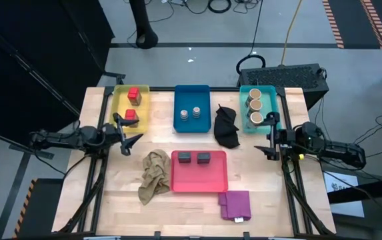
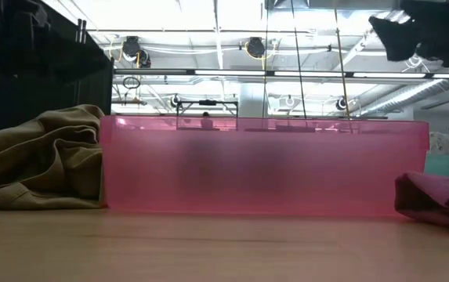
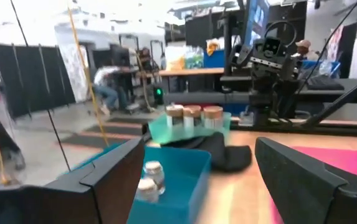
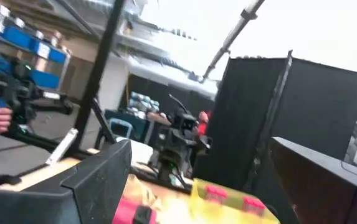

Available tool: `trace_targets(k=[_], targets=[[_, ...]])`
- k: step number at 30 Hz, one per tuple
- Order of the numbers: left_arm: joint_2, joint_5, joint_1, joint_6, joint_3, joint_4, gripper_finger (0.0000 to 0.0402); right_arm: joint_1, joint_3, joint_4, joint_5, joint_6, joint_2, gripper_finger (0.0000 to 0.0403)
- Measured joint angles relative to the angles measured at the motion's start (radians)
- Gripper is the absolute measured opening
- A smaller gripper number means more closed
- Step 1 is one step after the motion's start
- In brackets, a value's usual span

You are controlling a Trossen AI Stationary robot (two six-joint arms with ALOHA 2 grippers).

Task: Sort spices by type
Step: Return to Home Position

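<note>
The spices sit in trays. Two red cubes are in the yellow tray, and two silver round tins in the blue tray. Three tan jars stand in the teal tray, and two dark grey blocks lie in the pink tray. My left gripper stands open at the table's left edge beside the yellow tray. At the right edge, beside the teal tray, my right gripper is open too. Neither has anything between its fingers.
A black cloth lies between the blue and teal trays. A beige cloth lies left of the pink tray, and a purple cloth at its near right corner. Bare wood shows along the near edge.
</note>
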Motion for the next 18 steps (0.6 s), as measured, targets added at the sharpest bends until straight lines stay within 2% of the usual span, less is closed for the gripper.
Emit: trace_targets(k=[5, 13, 18], targets=[[0.000, 0.000, 0.000, -0.043, 0.000, -0.035, 0.0311, -0.001, 0.000, 0.012, 0.016, -0.006, 0.000, 0.0364], [0.000, 0.000, 0.000, -0.043, -0.001, -0.036, 0.0311, -0.001, 0.000, -0.053, 0.020, 0.131, 0.000, 0.0364], [0.000, 0.000, 0.000, -0.043, -0.001, -0.036, 0.0311, -0.001, 0.000, -0.077, 0.020, 0.152, 0.000, 0.0364]])
